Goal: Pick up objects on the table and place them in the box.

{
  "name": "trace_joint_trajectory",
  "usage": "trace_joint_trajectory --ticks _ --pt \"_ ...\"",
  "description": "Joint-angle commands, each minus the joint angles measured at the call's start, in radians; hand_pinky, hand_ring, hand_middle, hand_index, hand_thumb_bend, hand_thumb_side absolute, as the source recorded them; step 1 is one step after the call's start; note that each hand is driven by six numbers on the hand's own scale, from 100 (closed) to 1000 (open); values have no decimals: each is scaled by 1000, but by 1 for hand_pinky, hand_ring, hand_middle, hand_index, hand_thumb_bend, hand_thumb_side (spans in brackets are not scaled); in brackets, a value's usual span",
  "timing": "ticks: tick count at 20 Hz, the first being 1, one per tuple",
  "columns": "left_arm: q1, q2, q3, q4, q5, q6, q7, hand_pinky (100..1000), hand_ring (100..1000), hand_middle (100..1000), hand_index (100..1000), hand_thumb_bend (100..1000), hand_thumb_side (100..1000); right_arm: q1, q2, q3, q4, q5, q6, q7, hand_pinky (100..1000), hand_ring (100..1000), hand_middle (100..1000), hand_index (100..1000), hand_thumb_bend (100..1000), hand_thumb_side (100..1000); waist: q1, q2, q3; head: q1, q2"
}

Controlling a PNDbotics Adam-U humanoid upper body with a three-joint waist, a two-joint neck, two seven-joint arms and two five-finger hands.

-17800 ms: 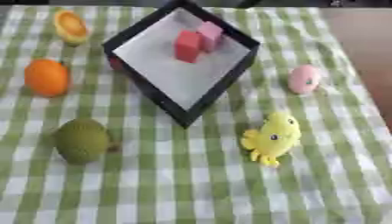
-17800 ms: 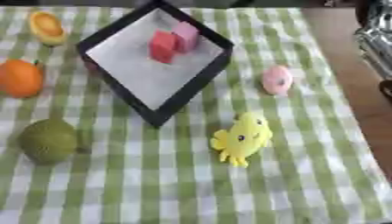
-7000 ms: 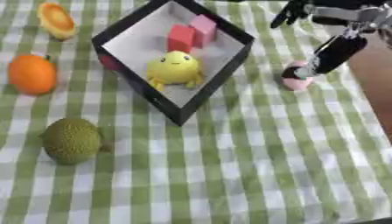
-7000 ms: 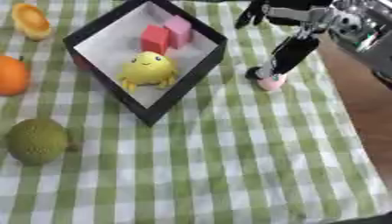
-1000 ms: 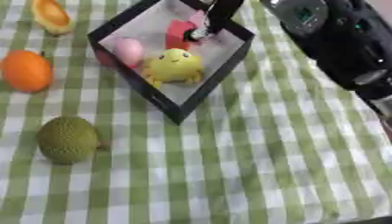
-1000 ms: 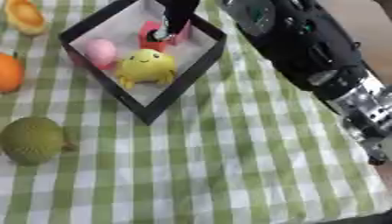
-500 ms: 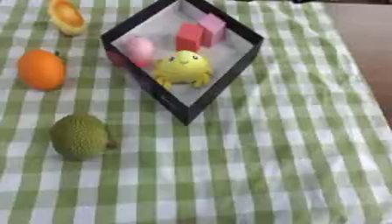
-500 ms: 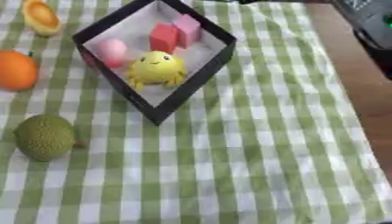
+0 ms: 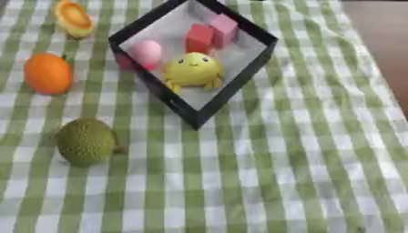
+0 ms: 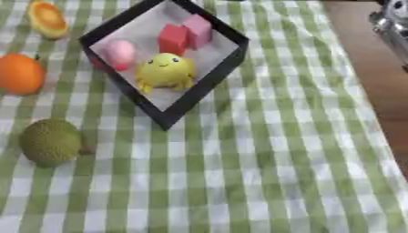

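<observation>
on the desk (image 9: 318, 150), on a green-and-white checked cloth (image 9: 263, 182), a black-rimmed box (image 9: 239, 77) sits turned corner-on, diamond-wise, in the upper middle of both eye views. inside it, on the pale floor: a yellow round-bodied toy with a face (image 9: 193, 70) near the front corner, a pink egg-shaped object (image 9: 146, 52) just to its left against the left wall, a red block (image 9: 199, 38) behind the toy, and a pink block (image 9: 225, 28) touching the red one on its far side.

outside the box, all to its left: a whole orange (image 9: 48, 73) near the left edge, well apart from the box wall; a halved orange piece (image 9: 73, 18) at the top left, cut face showing; a green bumpy fruit, durian-like (image 9: 85, 141), lower left, nearest the camera, a short stub on its right side.

hands: neither hand shows in either view. at the upper right corner of the right eye view a silver-and-dark machine part (image 10: 392, 25) pokes in over the bare brown desk edge beyond the cloth; cannot tell what part of the arm it is, and no fingers are visible, so spread or closure cannot be told. it touches none of the objects.
</observation>
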State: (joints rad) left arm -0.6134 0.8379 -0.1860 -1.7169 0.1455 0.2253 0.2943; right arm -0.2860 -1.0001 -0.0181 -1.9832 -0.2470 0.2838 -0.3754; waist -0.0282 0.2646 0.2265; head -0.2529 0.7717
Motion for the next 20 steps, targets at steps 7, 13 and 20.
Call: trace_joint_trajectory --ticks 7,13,20 --pt "68 263 -47 -129 -134 87 -403 830 850 823 865 744 658 130 34 -84 -17 -152 -110 -257 831 810 799 836 100 622 25 -15 -18 19 -2" --pt "83 336 -69 -222 -143 135 -675 848 859 830 875 720 570 154 41 -94 -17 -154 -116 -263 826 793 782 828 100 584 31 -14 -22 13 -2" --pt "22 326 -128 -282 -162 181 -786 855 857 815 864 747 463 157 49 -90 -17 -149 -112 -259 825 787 778 826 100 584 28 -14 -25 14 -2"
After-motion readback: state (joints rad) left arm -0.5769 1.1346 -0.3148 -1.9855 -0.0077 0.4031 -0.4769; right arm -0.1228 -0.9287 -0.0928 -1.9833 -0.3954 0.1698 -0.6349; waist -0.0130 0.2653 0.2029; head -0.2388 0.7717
